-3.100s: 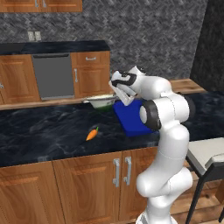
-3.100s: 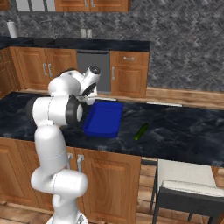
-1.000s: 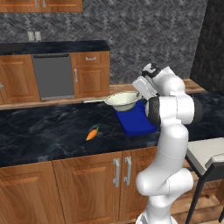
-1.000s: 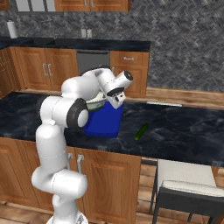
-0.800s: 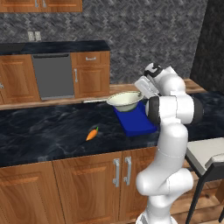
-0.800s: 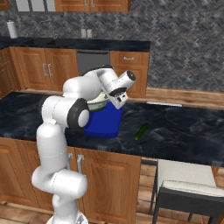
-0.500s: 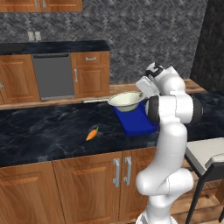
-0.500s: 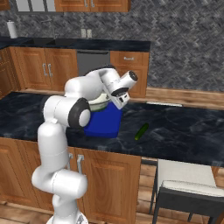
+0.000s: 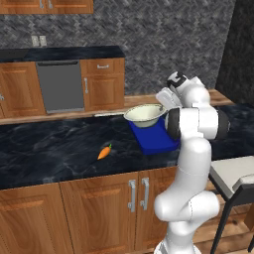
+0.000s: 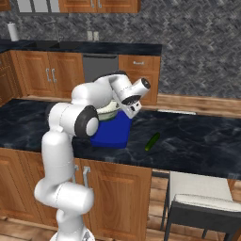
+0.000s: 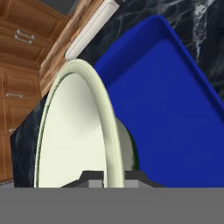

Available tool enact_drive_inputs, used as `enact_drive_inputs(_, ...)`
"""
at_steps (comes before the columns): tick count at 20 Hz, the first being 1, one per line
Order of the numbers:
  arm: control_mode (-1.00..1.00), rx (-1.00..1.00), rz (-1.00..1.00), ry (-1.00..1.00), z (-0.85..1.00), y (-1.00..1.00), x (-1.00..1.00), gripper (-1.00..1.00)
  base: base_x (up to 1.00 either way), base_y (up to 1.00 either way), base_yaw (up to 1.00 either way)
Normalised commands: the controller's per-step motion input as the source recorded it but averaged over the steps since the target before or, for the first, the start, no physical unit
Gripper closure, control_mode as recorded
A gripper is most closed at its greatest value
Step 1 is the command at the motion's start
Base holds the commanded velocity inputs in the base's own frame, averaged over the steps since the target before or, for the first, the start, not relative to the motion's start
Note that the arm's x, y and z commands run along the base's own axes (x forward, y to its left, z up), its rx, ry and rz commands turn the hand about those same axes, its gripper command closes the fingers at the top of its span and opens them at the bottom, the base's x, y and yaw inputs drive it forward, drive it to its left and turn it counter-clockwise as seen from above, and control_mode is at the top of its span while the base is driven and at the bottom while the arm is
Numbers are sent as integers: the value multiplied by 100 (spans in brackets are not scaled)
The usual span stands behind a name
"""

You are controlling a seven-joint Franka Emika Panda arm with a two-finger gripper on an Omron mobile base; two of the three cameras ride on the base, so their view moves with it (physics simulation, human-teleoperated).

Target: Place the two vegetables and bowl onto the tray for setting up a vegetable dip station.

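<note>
Nearest the base, wooden cabinet doors (image 9: 99, 208) front a dark marble counter (image 9: 44, 149). On the counter, the carrot (image 9: 103, 152) lies at about 8 o'clock from the tray (image 9: 154, 141), well apart from it; in the right base view the dark green vegetable (image 10: 152, 141) lies at about 3 o'clock from the tray (image 10: 110, 134), near but not touching. The gripper (image 11: 113, 178) has its jaws closed tight on the rim of the bowl (image 11: 72, 144), one tip inside and one outside the wall. The bowl (image 9: 145, 114), slightly tilted, is held above the tray's far end, clear of the tray floor (image 11: 175, 131). Farther back, a grey dishwasher (image 9: 60, 87) stands at 10 o'clock among wall cabinets, beneath a grey herringbone backsplash (image 9: 158, 44).
</note>
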Motion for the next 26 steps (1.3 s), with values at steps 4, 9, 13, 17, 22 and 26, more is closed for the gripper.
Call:
enact_drive_inputs(4, -100, 1, 2, -1, -6, -8, 0, 100, 0, 0, 0)
enact_drive_inputs(9, -100, 3, 2, -1, -3, -6, 2, 100, 0, 0, 0)
enact_drive_inputs(13, -100, 5, 2, -2, -1, -6, 1, 100, 0, 0, 0)
enact_drive_inputs(17, -100, 4, 1, 0, -3, -7, 7, 100, 0, 0, 0)
enact_drive_inputs(22, -100, 1, 1, 0, -4, -10, 4, 100, 0, 0, 0)
enact_drive_inputs(26, -100, 0, 2, 0, -3, -10, 0, 100, 0, 0, 0)
